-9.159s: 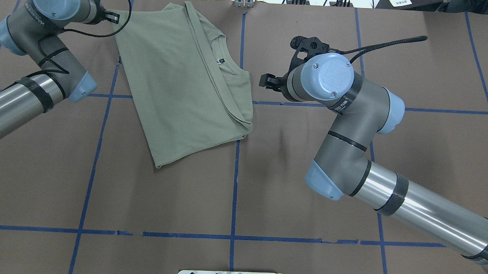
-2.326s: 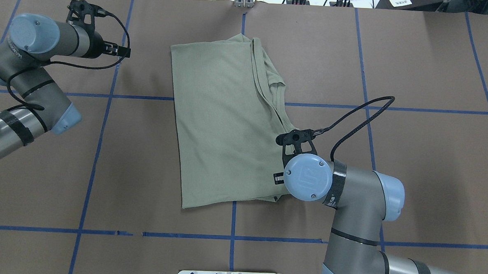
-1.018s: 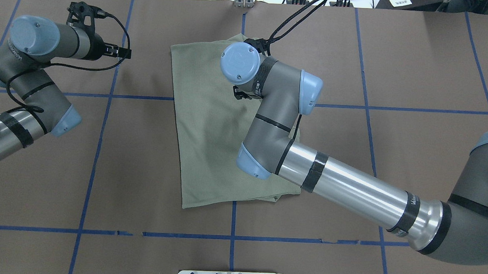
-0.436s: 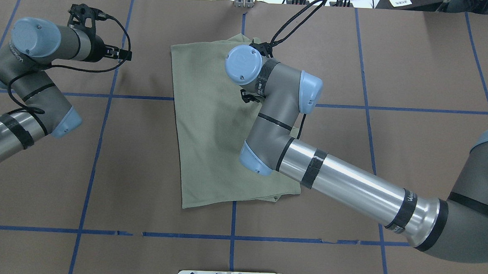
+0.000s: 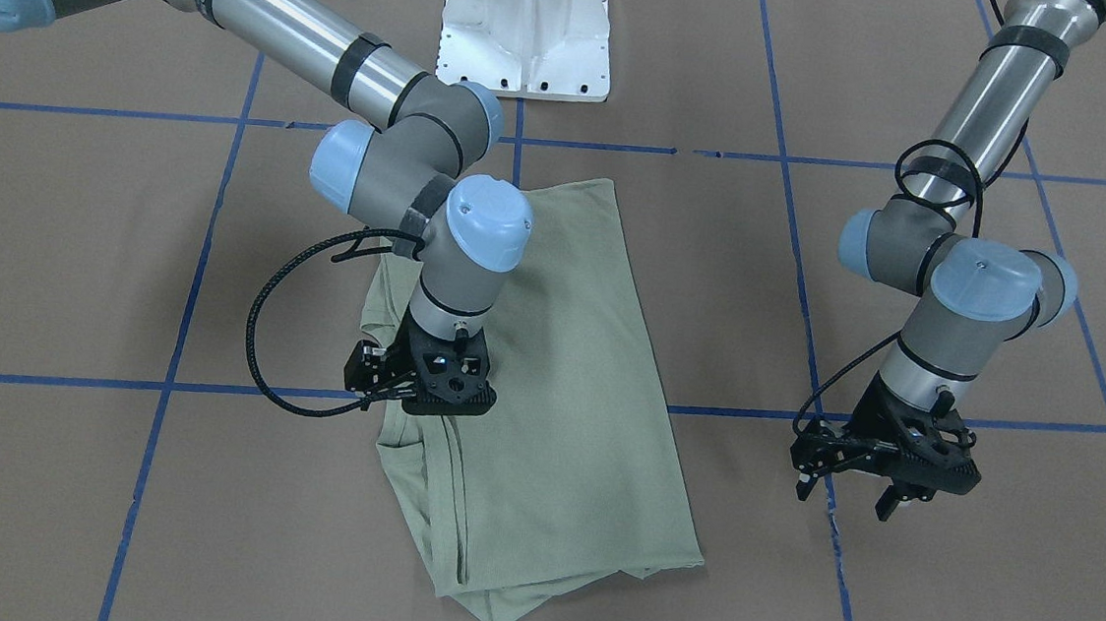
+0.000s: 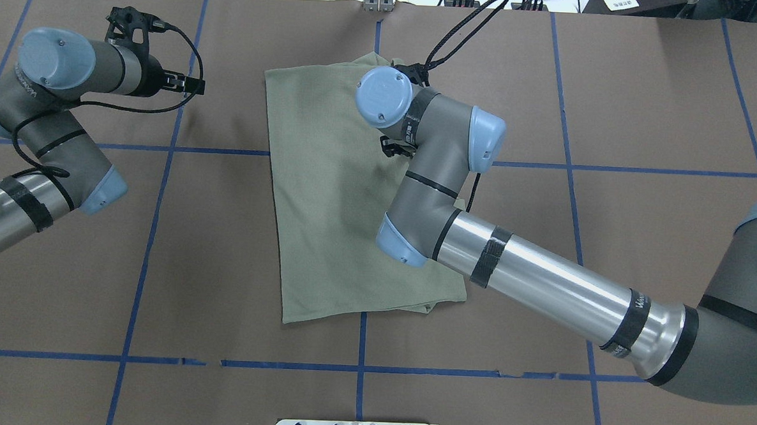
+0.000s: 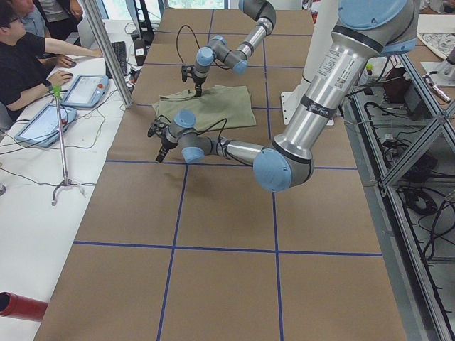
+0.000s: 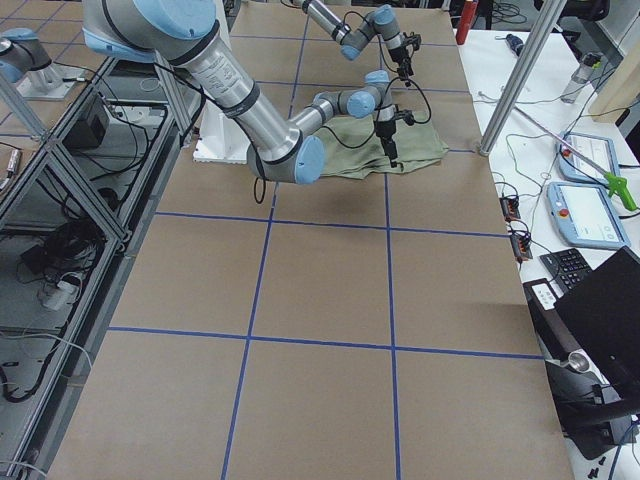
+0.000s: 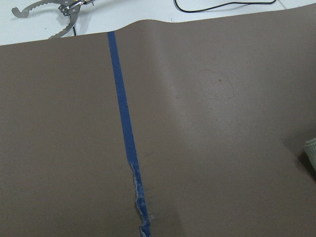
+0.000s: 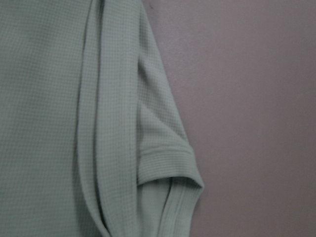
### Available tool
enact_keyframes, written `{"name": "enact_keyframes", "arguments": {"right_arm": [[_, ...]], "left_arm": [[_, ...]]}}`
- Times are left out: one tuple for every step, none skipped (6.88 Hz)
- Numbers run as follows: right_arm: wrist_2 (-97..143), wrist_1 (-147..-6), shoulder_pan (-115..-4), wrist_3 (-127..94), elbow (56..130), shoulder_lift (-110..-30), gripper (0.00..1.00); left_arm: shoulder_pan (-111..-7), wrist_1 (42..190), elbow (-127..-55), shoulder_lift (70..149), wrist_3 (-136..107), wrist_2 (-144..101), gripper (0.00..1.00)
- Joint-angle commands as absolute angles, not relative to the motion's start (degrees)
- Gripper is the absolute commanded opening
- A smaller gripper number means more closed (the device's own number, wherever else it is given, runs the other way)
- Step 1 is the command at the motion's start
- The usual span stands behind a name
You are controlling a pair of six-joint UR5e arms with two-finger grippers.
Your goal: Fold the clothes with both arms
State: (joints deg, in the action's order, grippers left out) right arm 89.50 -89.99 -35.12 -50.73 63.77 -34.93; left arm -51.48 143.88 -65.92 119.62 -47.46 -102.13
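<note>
The sage-green shirt (image 6: 328, 204) lies folded into a long rectangle at mid-table, its layered sleeve edge (image 10: 163, 158) along the robot's right side. My right gripper (image 5: 432, 408) points down at a slant over that edge near the far end (image 6: 389, 149). Its fingers are hidden by its own body, so I cannot tell its state. My left gripper (image 5: 842, 496) hovers open and empty over bare table, well left of the shirt (image 6: 200, 86). The left wrist view catches only a sliver of shirt (image 9: 311, 148).
Brown paper with blue tape grid lines (image 6: 154, 228) covers the table. The white pedestal base (image 5: 526, 22) stands at the robot's edge. Beyond the far edge a seated person (image 7: 28, 57), tablets (image 7: 85, 89) and a reach-grabber tool (image 7: 60, 188) are on a white bench.
The right arm left the shirt's near right corner, swung to its far right edge, and keeps drifting slightly right. The shirt has stayed put lately; the left arm barely moved.
</note>
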Motion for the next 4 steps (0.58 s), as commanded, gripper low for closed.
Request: {"name": "enact_keyframes", "arguments": {"right_arm": [[89.5, -90.1, -39.2, -47.6, 63.0, -38.0, 1.0], [89.3, -89.9, -41.1, -45.4, 63.1, -41.3, 1.0], [89.5, -89.8, -41.7, -45.4, 63.5, -41.8, 1.0], [90.1, -89.7, -41.9, -45.8, 65.9, -41.4, 1.0]], "left_arm": [[-51.2, 143.9, -65.9, 119.6, -47.4, -102.1, 1.0], [-51.2, 143.9, -66.0, 119.7, -47.5, -102.1, 1.0], [-51.1, 143.9, -66.2, 119.6, -47.5, -102.1, 1.0], [-51.1, 143.9, -67.4, 119.6, -47.6, -102.2, 1.0]]}}
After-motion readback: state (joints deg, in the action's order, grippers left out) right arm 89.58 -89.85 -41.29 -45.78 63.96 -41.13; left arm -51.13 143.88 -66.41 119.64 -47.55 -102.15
